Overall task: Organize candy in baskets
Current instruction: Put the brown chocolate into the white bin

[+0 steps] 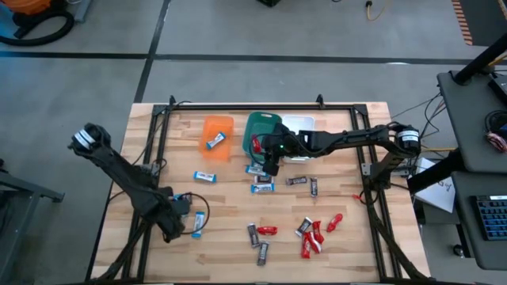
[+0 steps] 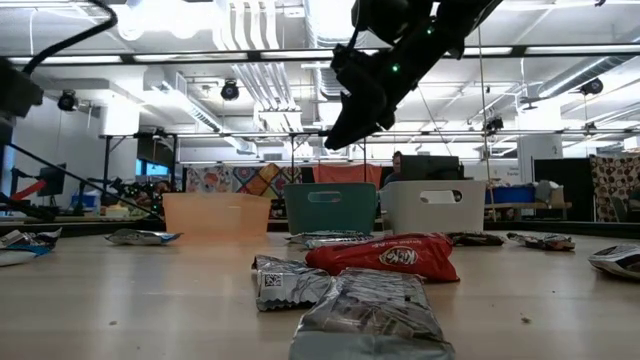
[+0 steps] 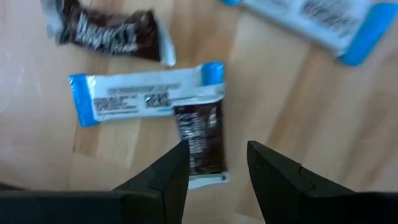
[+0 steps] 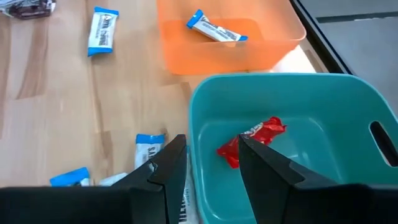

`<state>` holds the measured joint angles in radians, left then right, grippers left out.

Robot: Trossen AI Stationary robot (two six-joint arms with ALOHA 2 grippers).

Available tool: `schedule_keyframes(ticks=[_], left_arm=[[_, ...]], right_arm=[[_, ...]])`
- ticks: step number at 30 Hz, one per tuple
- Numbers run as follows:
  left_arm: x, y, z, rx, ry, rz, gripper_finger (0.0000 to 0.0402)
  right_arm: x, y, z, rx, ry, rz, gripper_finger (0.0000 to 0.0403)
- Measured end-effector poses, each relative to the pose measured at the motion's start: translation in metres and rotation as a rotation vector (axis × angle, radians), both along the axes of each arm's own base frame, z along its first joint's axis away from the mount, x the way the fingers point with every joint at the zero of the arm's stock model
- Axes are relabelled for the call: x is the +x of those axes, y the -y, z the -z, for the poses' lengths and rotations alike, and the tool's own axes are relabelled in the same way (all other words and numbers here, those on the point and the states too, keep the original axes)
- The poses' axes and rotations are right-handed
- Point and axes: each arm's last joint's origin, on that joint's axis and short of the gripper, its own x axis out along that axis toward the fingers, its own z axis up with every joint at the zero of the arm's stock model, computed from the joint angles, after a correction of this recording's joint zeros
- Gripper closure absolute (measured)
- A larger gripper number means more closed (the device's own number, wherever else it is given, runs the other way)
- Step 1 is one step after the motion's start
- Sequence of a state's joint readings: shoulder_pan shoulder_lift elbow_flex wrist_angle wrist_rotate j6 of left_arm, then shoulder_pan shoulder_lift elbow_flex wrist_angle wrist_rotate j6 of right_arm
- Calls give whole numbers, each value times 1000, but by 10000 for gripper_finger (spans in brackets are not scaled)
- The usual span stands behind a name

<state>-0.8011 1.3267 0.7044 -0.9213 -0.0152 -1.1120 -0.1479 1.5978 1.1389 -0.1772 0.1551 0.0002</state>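
1. My right gripper (image 4: pixel 208 165) hovered with fingers spread and empty over the smooth teal plastic basket (image 4: pixel 348 112), which held one crinkled red bar (image 4: pixel 252 142).
2. The orange basket (image 1: pixel 217 136) held a blue-and-white bar (image 4: pixel 216 30).
3. My left gripper (image 3: pixel 216 167), also spread, hung over a glossy dark bar (image 3: pixel 200 138) on the wood-grain table (image 1: pixel 222 214).

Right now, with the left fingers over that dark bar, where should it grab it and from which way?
Take the dark bar across its middle, from straight above: it lies flat on the table, lengthwise between the open fingers of the left gripper. Its far end touches the blue-and-white bar, so grip nearer the free end.
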Motion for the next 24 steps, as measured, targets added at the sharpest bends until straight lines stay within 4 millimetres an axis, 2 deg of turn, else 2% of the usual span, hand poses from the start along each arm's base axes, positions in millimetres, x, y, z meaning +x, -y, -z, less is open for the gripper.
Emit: schedule_keyframes(ticks=[4, 15, 20, 24], left_arm=[[0, 0, 8, 32, -26, -9, 240], [1, 2, 22, 100, -84, -17, 154], [3, 4, 28, 134, -96, -16, 149], [4, 4, 30, 139, -100, -16, 160]], right_arm=[[0, -1, 0, 1, -3, -5, 266], [0, -2, 0, -1, -6, -10, 266], [0, -2, 0, -1, -7, -10, 266], [0, -2, 0, -1, -7, -10, 266]])
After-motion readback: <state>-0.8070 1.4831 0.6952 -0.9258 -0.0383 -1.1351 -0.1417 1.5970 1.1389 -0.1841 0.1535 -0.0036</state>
